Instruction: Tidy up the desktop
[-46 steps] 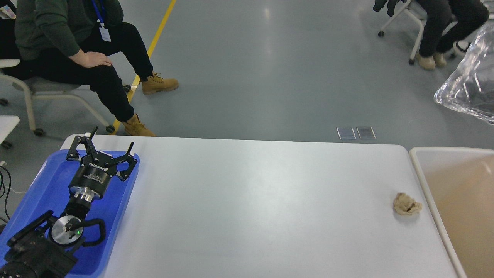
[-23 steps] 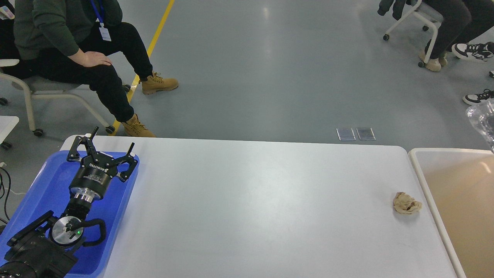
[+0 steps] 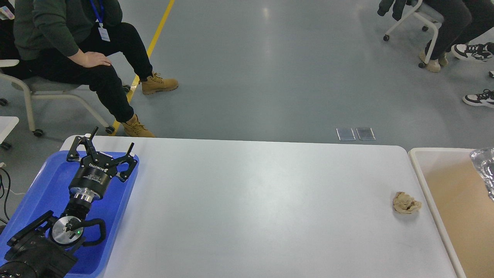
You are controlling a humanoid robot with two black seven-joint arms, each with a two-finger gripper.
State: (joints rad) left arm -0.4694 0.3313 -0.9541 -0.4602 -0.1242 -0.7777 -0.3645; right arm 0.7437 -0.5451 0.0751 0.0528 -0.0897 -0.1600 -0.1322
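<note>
Over the blue tray (image 3: 46,185) at the left end of the white desktop (image 3: 251,208), the left gripper (image 3: 109,144) hangs with jaws spread and empty, while a crumpled tan wad (image 3: 406,203) lies on the desktop near its right edge, just beside the beige bin (image 3: 420,173).

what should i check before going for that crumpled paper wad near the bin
1. Left gripper open and empty: ok, jaws spread over the blue tray.
2. Right gripper available: cannot tell, not in view.
3. Paper wad free on the desktop: ok, nothing touches it.
4. Path across the desktop unobstructed: ok.
5. Beige bin ready beside the wad: ok, though clear plastic is at its far right.
6. Wad within the left arm's reach: cannot tell, it lies on the opposite side.
</note>
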